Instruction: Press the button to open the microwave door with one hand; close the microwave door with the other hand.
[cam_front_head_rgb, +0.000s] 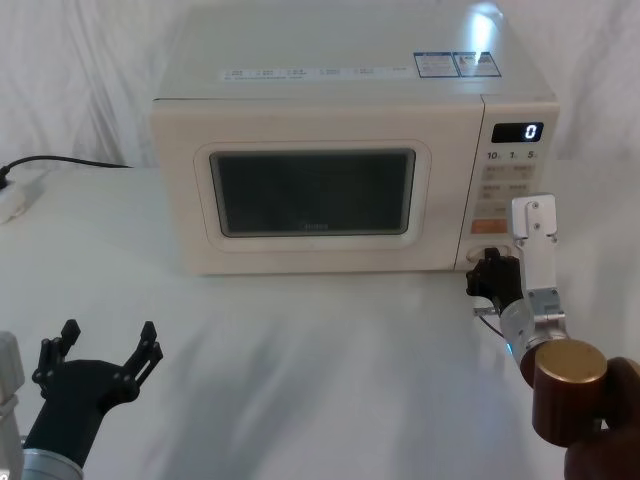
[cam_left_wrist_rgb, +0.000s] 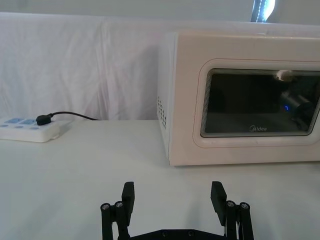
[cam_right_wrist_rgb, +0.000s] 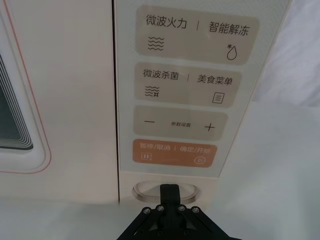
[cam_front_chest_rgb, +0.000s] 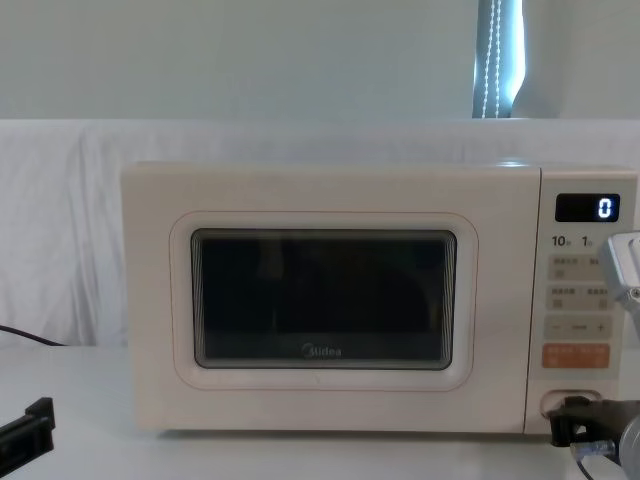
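The cream microwave stands at the back of the table with its door (cam_front_head_rgb: 310, 195) (cam_left_wrist_rgb: 260, 107) (cam_front_chest_rgb: 320, 300) closed flush. At the bottom of the control panel sits the pill-shaped button (cam_right_wrist_rgb: 145, 190) (cam_front_chest_rgb: 573, 397). My right gripper (cam_front_head_rgb: 487, 272) (cam_right_wrist_rgb: 169, 189) (cam_front_chest_rgb: 562, 420) is shut, with its joined tips resting against the middle of the button. My left gripper (cam_front_head_rgb: 108, 342) (cam_left_wrist_rgb: 172, 192) hangs open low over the table's front left, well short of the door, with nothing between its fingers.
A white power strip (cam_front_head_rgb: 15, 195) (cam_left_wrist_rgb: 27, 129) with a black plug and cable lies at the far left of the table. Just above the button is the orange key (cam_right_wrist_rgb: 175, 154). The display (cam_front_head_rgb: 518, 132) reads 0. White cloth hangs behind the table.
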